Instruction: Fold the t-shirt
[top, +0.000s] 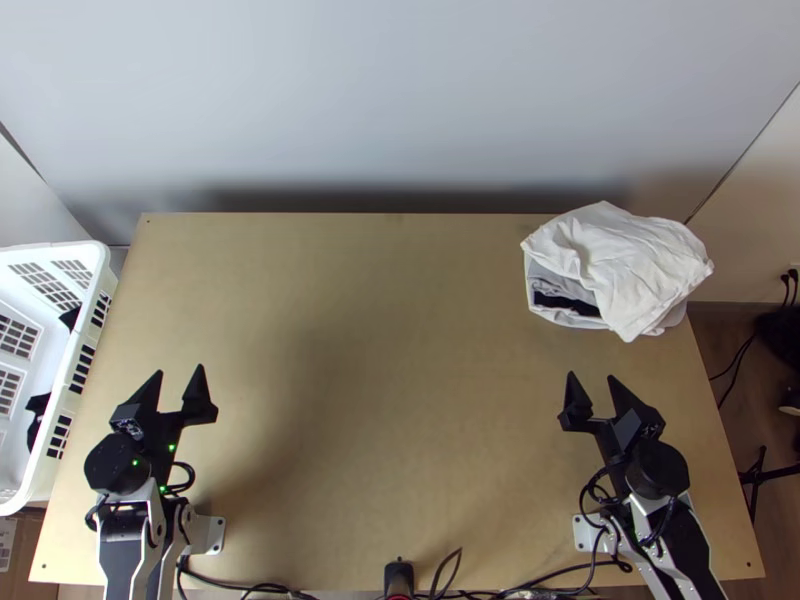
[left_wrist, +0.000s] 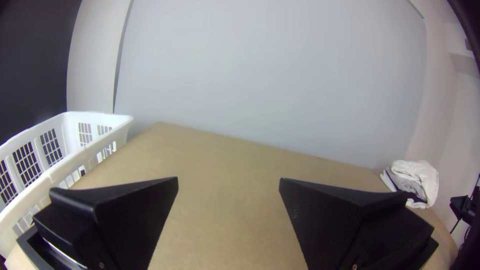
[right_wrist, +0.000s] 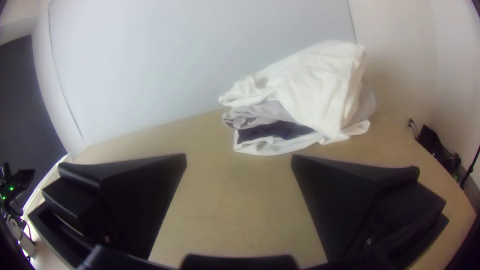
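Left gripper and right gripper gape wide, holding nothing; layered cloth pile sits beyond the right one, probably kept aside for folding room.

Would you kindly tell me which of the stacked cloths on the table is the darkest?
The dark cloth, sandwiched between the grey cloth above and the white cloth at the bottom; the other layers are pale.

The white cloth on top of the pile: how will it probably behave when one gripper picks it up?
The white cloth will likely hang floppy, as its soft wrinkles and drooping edge suggest. It rests on the grey cloth, which might shift along with it.
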